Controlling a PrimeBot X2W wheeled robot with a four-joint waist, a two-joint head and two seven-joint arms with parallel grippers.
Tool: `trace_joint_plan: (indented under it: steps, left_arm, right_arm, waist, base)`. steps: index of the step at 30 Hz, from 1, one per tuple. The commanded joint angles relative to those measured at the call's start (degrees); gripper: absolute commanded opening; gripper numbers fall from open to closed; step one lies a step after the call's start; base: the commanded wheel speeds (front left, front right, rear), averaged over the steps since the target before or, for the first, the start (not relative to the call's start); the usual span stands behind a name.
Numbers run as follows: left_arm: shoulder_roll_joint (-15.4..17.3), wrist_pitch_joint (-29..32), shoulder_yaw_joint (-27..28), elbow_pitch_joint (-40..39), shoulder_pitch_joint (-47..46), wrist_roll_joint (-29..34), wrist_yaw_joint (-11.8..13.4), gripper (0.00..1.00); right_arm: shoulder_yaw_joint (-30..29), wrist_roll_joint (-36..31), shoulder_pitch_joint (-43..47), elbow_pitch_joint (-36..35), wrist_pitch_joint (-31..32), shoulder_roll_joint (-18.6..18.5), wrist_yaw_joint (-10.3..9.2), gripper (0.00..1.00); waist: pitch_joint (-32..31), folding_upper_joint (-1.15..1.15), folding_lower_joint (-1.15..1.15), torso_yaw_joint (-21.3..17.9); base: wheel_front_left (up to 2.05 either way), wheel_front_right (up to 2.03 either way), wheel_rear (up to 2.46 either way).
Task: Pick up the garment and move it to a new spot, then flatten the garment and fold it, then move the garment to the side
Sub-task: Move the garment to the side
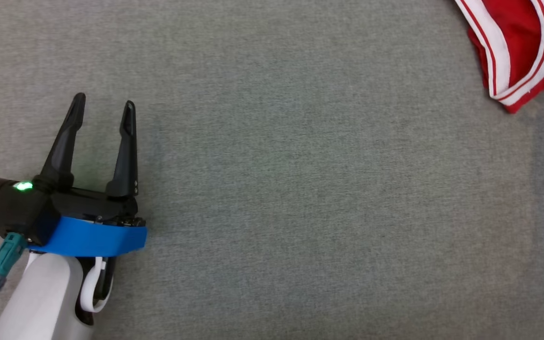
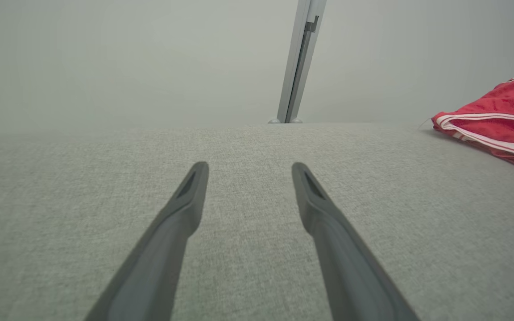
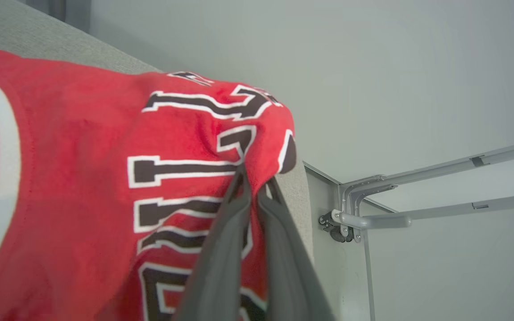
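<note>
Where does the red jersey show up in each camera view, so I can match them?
Head view: red jersey at the top right corner, on the grey cloth surface.
Left wrist view: jersey at the right edge, lying on that surface.
Right wrist view: jersey across the left half, pinched by the shut right hand.
Shared landmark: the grey cloth surface.

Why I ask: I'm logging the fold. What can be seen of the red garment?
The red garment is a soft-looking jersey with white-and-red striped trim and dark, white-outlined lettering. It lies folded on the grey cloth surface, at the head view's upper right. The right pincer is shut on a raised fold in the lettering.
</note>
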Motion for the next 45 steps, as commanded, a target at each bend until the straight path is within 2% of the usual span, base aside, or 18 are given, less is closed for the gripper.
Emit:
trace_joint_plan:
  steps: [1, 9, 21, 22, 23, 36, 38, 39, 40, 41, 45]
  left_arm:
    - [0.65, -0.21, 0.2, -0.45, -1.13, 0.58, 0.07, 1.0]
    - [2.01, 1.06, -0.89, -2.63, -2.35, 1.99, -0.3, 1.0]
    - [2.16, 1.23, -1.14, -2.63, -1.59, 1.22, 0.17, 1.0]
    - [2.04, 1.16, -1.27, -2.45, -1.65, 1.16, 0.11, 1.0]
    - [1.95, 1.08, -1.37, -2.25, -1.65, 1.12, 0.1, 1.0]
    - [-0.62, 0.11, -1.89, 2.09, 0.46, -0.03, -0.49, 1.0]
    - [-1.39, -0.07, -1.93, 3.96, 2.18, -0.37, -0.98, 1.0]
    - [-1.39, -0.07, -1.93, 3.96, 2.18, -0.37, -0.98, 1.0]
    - [-1.93, -0.13, -1.74, 5.12, 3.91, -0.48, -0.59, 1.0]
    - [-1.93, -0.13, -1.74, 5.12, 3.91, -0.48, -0.59, 1.0]
    - [-2.79, -0.18, -0.31, 6.95, 7.38, -1.22, 0.02, 1.0]
  right_arm:
    - [-0.98, -1.35, 0.72, -0.67, -0.94, -0.18, -0.04, 0.0]
    - [-3.38, -6.37, 1.63, -3.99, -4.42, 1.0, -0.04, 0.0]
    - [-4.29, -8.87, 2.99, -6.0, -4.27, 0.16, -0.04, 0.0]
    - [-4.08, -9.17, 3.36, -6.29, -4.43, 0.38, -0.03, 0.26]
    - [-4.14, -9.33, 3.6, -6.45, -4.48, 0.56, -0.03, 1.0]
    - [-6.47, -8.31, 9.9, -6.28, -4.8, 3.47, -0.04, 1.0]
    - [-9.53, -6.82, 13.88, -6.35, -6.42, 6.85, -0.03, 1.0]
    - [-9.53, -6.82, 13.88, -6.35, -6.42, 6.85, -0.03, 1.0]
    - [-11.71, -5.13, 16.95, -7.25, -8.31, 10.11, -0.02, 1.0]
    - [-11.71, -5.13, 16.95, -7.25, -8.31, 10.11, -0.02, 1.0]
    - [-15.92, -1.4, 23.54, -9.61, -13.59, 17.06, -0.03, 1.0]
  waist:
    - [0.42, -0.03, -0.01, -0.82]
    - [1.65, -0.03, -0.01, -3.46]
    - [2.29, -0.03, -0.01, -2.44]
    - [2.11, -0.03, -0.01, -2.3]
    - [1.89, -0.03, -0.01, -2.18]
    - [-6.74, -0.03, -0.01, 0.11]
    - [-10.67, -0.03, -0.01, 0.84]
    - [-10.67, -0.03, -0.01, 0.84]
    - [-13.56, -0.03, -0.01, 1.13]
    - [-13.56, -0.03, -0.01, 1.13]
    - [-18.64, -0.03, -0.01, 1.16]
  base:
    - [0.0, 0.0, 0.0]
    - [0.0, 0.0, 0.0]
    - [0.0, 0.0, 0.0]
    - [0.0, 0.0, 0.0]
    - [0.0, 0.0, 0.0]
    - [0.0, 0.0, 0.0]
    - [0.0, 0.0, 0.0]
    - [0.0, 0.0, 0.0]
    - [0.0, 0.0, 0.0]
    - [0.0, 0.0, 0.0]
    - [0.0, 0.0, 0.0]
